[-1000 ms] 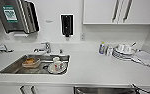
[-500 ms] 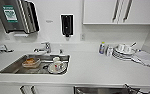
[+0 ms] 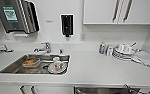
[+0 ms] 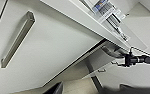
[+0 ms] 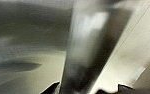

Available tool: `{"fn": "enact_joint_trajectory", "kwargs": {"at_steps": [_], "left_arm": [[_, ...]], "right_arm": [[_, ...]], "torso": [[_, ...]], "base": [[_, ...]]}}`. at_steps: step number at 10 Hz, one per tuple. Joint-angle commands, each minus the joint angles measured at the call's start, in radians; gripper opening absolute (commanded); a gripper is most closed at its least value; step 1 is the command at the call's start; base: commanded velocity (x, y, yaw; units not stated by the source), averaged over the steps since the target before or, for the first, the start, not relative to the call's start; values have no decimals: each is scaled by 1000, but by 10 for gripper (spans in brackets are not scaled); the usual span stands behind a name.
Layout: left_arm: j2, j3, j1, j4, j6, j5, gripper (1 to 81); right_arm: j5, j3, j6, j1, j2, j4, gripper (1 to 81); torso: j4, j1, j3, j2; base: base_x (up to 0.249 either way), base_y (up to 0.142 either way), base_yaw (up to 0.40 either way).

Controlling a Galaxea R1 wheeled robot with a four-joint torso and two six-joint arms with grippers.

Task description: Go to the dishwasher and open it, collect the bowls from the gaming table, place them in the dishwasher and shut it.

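two labels show, on the towel dispenser (image 3: pixel 14 16) and a bottle on the bench, both unreadable. dishwasher (image 3: pixel 103 90) sits below the bench (image 3: pixel 96 67) edge; its bar handle (image 5: pixel 83 50) is right at the right jaws, whose state i cannot tell.

This is a kitchen, the shared kind you find in an office. A long white surface (image 3: pixel 96 70) runs along the wall, and a shiny steel sink (image 3: pixel 12 67) is set into it near the left end, with dirty dishes inside. A silver tap (image 3: pixel 46 47) stands at the sink's back edge. On the wall hang a grey paper towel box (image 3: pixel 14 15) and a black soap box (image 3: pixel 66 24). White cupboards with long metal handles (image 3: pixel 103 11) hang above. A stack of white plates and cups (image 3: pixel 123 51) sits near the surface's right end.
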Motion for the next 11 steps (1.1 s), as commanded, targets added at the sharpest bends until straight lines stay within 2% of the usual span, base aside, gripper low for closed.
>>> {"fn": "enact_joint_trajectory", "kwargs": {"at_steps": [1, 5, 11], "left_arm": [[-65, -9, -86, -24, -8, 6, 811], [-63, -7, -86, -22, -9, -2, 811], [-66, -9, -86, -21, -9, -7, 811]], "right_arm": [[-184, 15, -5, 53, -37, -4, 811], [-217, -5, -5, 31, -31, -17, 811], [-220, -5, -5, 25, -29, -21, 811]], "torso": [[0, 0, 0, 0], [0, 0, 0, 0], [0, 0, 0, 0]], "base": [[0, 0, 0], [0, 0, 0], [-21, 0, 0]]}}
